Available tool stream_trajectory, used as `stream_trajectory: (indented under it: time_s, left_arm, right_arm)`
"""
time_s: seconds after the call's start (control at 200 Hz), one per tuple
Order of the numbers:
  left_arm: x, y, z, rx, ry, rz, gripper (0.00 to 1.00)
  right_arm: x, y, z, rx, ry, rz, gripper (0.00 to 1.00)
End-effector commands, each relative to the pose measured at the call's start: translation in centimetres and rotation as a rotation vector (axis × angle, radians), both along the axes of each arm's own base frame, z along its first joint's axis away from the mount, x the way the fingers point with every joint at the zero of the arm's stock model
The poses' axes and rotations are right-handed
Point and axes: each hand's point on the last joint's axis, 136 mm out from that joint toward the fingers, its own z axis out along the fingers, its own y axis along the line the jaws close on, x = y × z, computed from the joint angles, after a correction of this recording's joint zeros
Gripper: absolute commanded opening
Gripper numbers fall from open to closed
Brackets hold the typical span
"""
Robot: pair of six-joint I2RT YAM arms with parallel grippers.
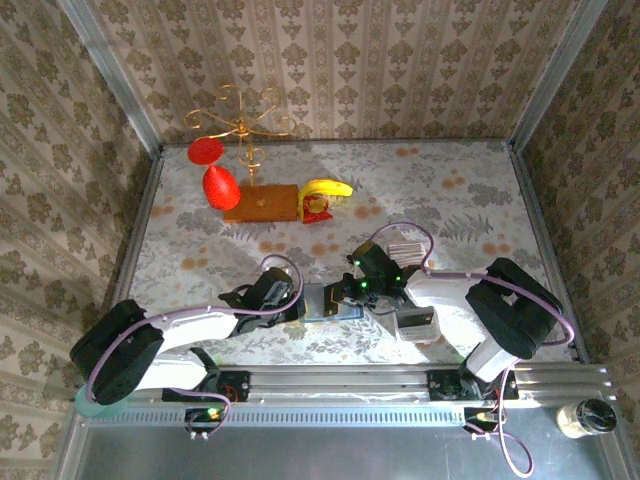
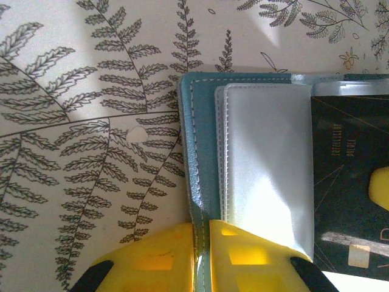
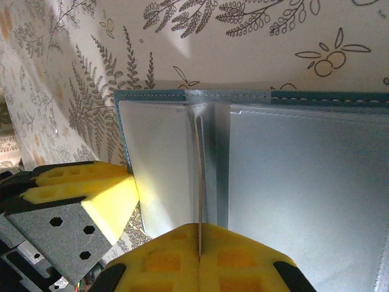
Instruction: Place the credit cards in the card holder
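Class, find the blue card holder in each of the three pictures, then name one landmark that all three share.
Top view: card holder low centre, near the table's front edge.
Left wrist view: card holder in the right half, its teal edge running down the middle.
Right wrist view: card holder lying open across centre and right.
Shared landmark: the fern-print table cover.

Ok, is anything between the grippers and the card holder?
Nothing visible. The left gripper is part open around the card holder's teal edge; the right gripper pinches one of its thin inner leaves at the open middle.
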Motion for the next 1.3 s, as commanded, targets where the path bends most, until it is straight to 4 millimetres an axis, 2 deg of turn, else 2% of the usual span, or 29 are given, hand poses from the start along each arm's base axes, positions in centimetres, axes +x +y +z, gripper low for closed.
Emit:
stream_trajectory:
  time_s: [0.0,0.455,0.745,0.88,1.11,1.295]
  left_arm:
    - [-1.4,0.6,-1.4,0.029,0.051,-0.014,0.14]
    - [-1.6,0.8,-1.6,0.028,0.055,-0.008,0.13]
    - [-1.6,0.7,-1.7,0.029,0.056,-0.011,0.13]
    - [-1.6,0.7,-1.8,0.028,0.055,-0.009,0.13]
    - [-1.6,0.6,-1.8,0.026,0.055,-0.011,0.13]
    - [-1.8,0.6,-1.8,0.018,0.056,-0.012,0.1]
  right_arm:
    - [-1.1,0.1,-0.8,0.001,0.037,0.036,0.0]
    - [-0.6,0.5,0.7,0.044,-0.024,0.042,0.0]
    - [-0.5,1.1,0.3,0.07,-0.009,0.049,0.0]
    - [-0.6,0.8,0.1,0.044,-0.011,0.056,0.0]
    - [-0.9,-0.4,-0.8,-0.04,-0.002,0.065,0.31]
    - [-0.9,-0.8,-0.7,-0.085,-0.008,0.083,0.31]
